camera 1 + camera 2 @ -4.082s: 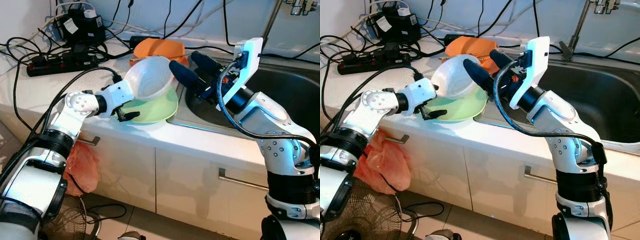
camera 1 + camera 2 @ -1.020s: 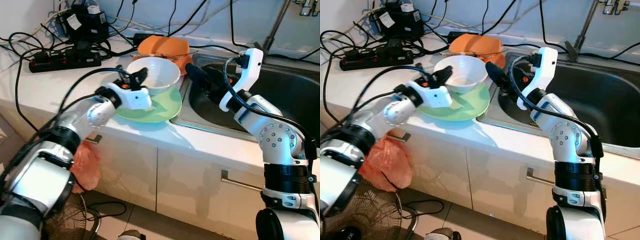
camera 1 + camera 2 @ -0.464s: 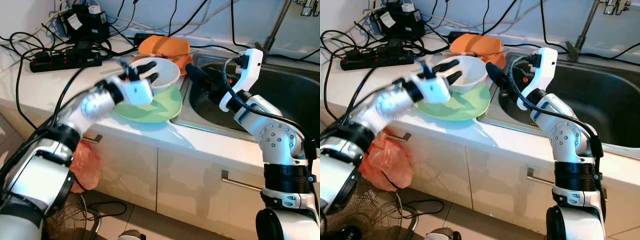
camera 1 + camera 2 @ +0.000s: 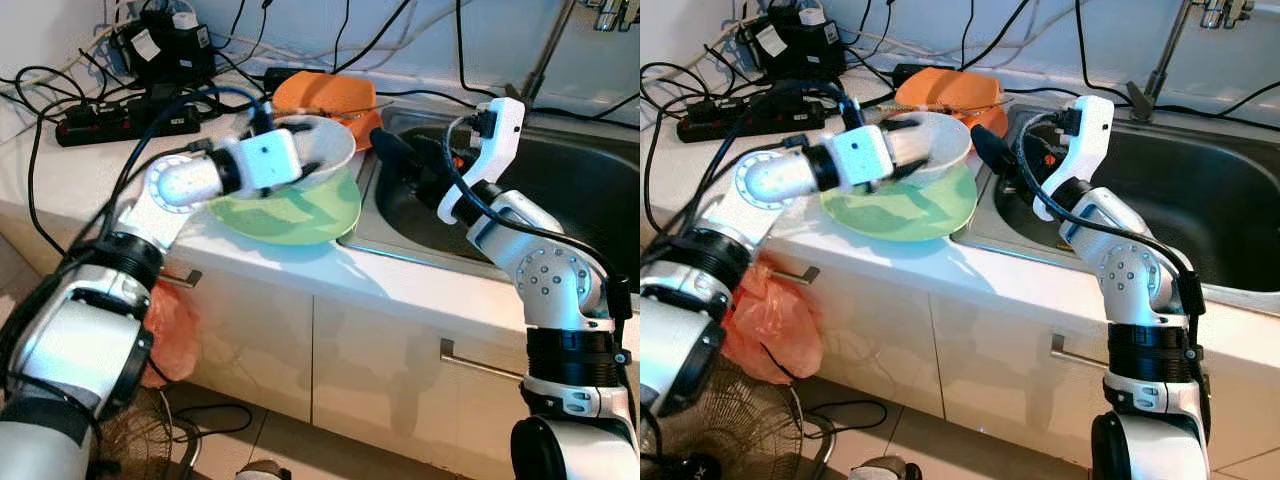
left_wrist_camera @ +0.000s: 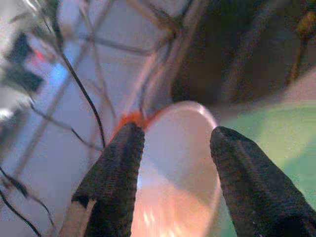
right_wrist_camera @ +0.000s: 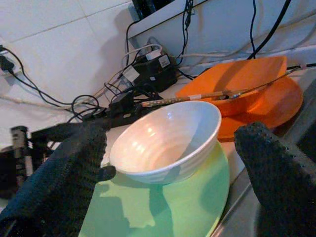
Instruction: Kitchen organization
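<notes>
White surface [image 4: 90, 160] beside a steel sink [image 4: 590, 200], under a tiled wall. Left hand [image 5: 173, 163] hung over the white bowl [image 4: 322, 150], its two black fingers [image 5: 114, 177] spread apart and gripping nothing. That bowl sat on a green plate [image 4: 300, 215] at the near edge of the surface, just left of the sink. Right hand [image 6: 170, 163] pointed at the bowl from the sink side, fingers wide apart and empty. Farther back lay an orange dish [image 4: 325, 95]; a black power strip [image 4: 120, 122] and tangled cables lay far left.
</notes>
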`<state>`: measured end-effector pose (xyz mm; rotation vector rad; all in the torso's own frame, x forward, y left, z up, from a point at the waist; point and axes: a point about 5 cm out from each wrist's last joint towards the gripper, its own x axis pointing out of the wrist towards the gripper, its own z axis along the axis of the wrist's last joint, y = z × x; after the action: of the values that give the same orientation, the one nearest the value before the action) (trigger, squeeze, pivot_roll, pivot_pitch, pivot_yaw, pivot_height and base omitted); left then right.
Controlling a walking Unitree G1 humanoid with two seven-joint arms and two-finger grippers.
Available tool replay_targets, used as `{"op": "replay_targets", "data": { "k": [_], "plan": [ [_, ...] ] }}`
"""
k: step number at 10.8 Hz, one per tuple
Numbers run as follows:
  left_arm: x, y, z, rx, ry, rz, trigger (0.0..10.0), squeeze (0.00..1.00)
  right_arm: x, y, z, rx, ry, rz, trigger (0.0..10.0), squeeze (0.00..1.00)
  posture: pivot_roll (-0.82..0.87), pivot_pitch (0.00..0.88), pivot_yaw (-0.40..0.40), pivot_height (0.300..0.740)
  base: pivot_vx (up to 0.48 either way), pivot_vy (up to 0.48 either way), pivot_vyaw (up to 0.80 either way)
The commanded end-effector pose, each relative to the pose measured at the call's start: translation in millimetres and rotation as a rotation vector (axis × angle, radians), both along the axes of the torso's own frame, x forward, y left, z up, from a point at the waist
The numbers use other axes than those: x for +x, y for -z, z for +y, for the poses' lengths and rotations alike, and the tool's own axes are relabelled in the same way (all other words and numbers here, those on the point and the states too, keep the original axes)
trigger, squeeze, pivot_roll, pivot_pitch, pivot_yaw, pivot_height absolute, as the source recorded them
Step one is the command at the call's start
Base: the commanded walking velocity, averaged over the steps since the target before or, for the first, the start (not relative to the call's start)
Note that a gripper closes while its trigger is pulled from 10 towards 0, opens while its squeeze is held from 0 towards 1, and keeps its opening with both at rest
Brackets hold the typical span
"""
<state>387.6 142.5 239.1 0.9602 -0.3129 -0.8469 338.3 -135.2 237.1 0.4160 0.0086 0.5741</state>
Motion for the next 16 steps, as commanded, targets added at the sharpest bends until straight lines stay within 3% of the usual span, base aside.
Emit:
{"op": "replay_targets", "data": {
  "k": [1,3,5,7,11,12,13,16],
  "plan": [
    [4.4,-10.9,8.8,-0.019,-0.039,0.024,10.0,1.0,-1.7,-0.3,0.6,-0.005,-0.007,-0.001,10.0,0.0,0.21,0.001,0.033,0.74,0.0,0.0,0.0],
    [7.9,-8.2,16.6,-0.024,-0.095,0.075,10.0,1.0,-9.7,0.6,7.5,-0.009,-0.094,-0.003,10.0,0.0,0.2,0.005,0.036,0.74,0.0,0.0,0.0],
    [8.6,-1.4,18.4,-0.028,-0.11,0.123,10.0,1.0,-22.2,12.6,11.4,-0.096,-0.205,0.033,10.0,0.0,0.2,0.009,0.036,0.74,0.0,0.0,0.0],
    [8.3,6.1,16.1,-0.043,-0.11,0.157,10.0,1.0,-29.2,21.0,10.8,-0.161,-0.269,0.064,10.0,0.0,0.2,0.014,0.03,0.74,0.0,0.0,0.0],
    [8.9,16.0,8.4,-0.019,-0.11,0.196,10.0,1.0,-48.0,24.3,17.5,-0.2,-0.422,0.075,10.0,0.0,0.18,0.023,0.033,0.74,0.0,0.0,0.0],
    [8.6,21.9,8.4,0.015,-0.119,0.212,10.0,0.85,-49.4,24.8,18.1,-0.2,-0.427,0.075,10.0,0.0,0.18,0.023,0.033,0.74,0.0,0.0,0.0],
    [9.1,25.3,9.0,0.047,-0.137,0.211,10.0,0.0,-51.4,24.8,19.2,-0.201,-0.437,0.074,10.0,0.0,0.17,0.034,0.028,0.74,0.0,0.0,0.0],
    [12.0,29.3,8.9,0.061,-0.189,0.225,10.0,0.0,-58.6,23.5,22.9,-0.2,-0.484,0.072,10.0,0.0,0.16,0.049,0.023,0.74,0.0,0.0,0.0]
  ]
}}
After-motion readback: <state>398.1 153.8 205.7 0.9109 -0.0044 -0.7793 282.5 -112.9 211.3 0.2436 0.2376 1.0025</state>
